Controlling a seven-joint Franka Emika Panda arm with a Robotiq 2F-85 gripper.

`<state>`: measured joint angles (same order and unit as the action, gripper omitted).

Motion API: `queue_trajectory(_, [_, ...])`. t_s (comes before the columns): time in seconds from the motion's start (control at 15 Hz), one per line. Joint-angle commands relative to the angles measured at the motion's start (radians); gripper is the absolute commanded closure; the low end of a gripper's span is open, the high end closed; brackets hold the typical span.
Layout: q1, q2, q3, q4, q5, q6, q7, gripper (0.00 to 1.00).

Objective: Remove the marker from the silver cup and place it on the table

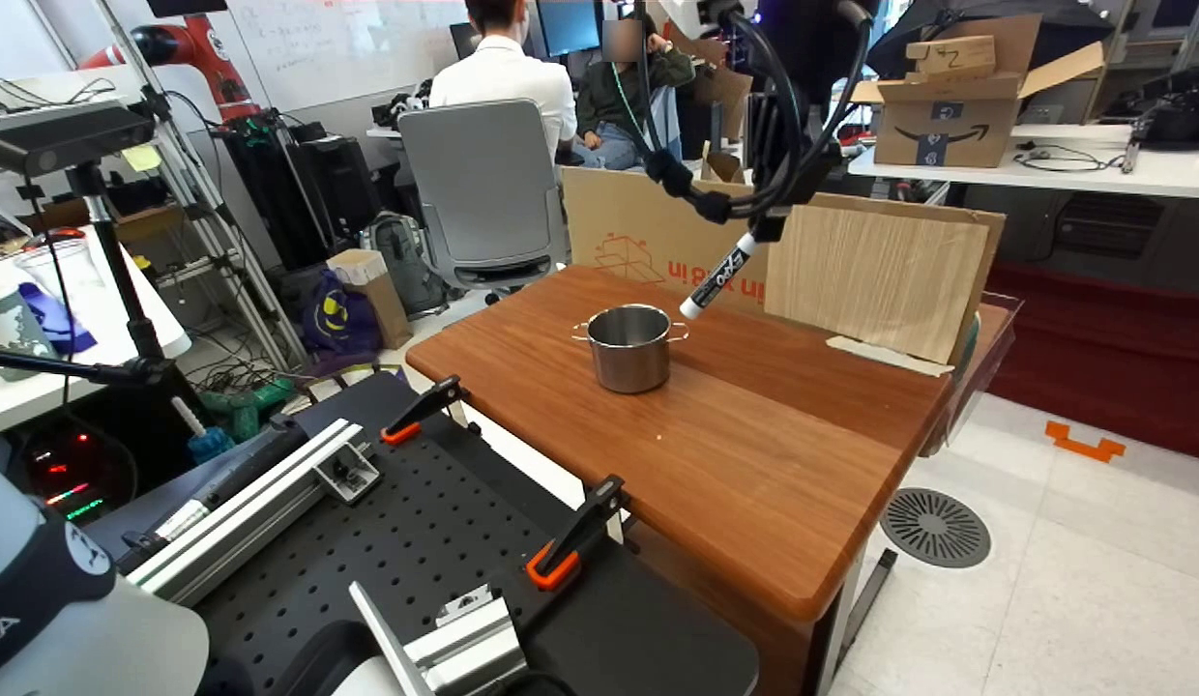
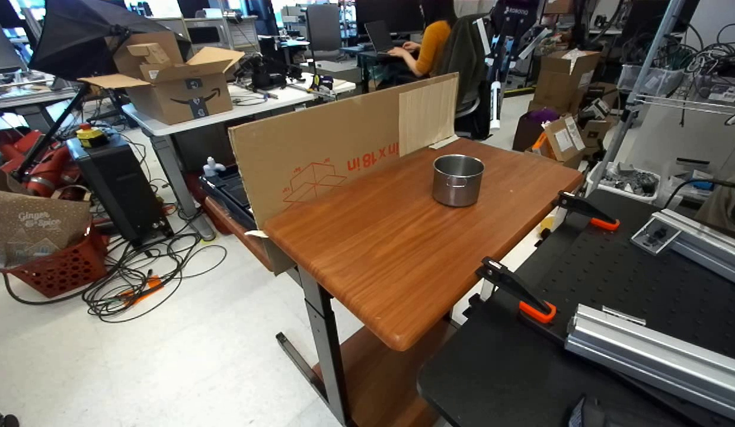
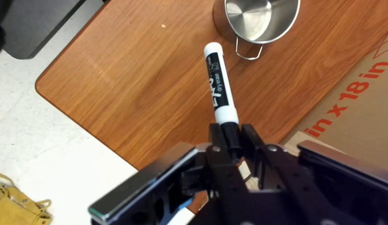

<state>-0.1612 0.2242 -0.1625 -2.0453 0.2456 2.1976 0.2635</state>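
My gripper [image 3: 231, 128] is shut on the black cap end of the marker [image 3: 219, 84]. The marker has a white body with a black label and points down at a slant. In an exterior view the gripper [image 1: 770, 227] holds the marker [image 1: 720, 278] in the air, beside and above the silver cup [image 1: 631, 358]. The marker [image 2: 495, 107] also hangs from the gripper [image 2: 495, 76] in an exterior view. The cup [image 2: 456, 185] stands upright on the reddish-brown table [image 2: 355, 243]. In the wrist view the visible inside of the cup [image 3: 259, 18] is bare metal.
A cardboard sheet [image 1: 648, 227] with a pale wood-look panel [image 1: 870, 280] stands along the table's far edge. Orange-black clamps [image 1: 575, 536] sit at the near edge, between table and black perforated board [image 1: 396, 541]. The cup has thin wire handles. People sit in the background.
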Motion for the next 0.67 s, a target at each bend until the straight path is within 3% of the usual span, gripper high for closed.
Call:
queue_trajectory(0.0, [-0.024, 0.117, 0.011, 0.121, 0.065, -0.021, -0.039, 0.95])
queue_trajectory(0.6, [-0.048, 0.37, 0.048, 0.342, 0.121, -0.024, -0.027, 0.95])
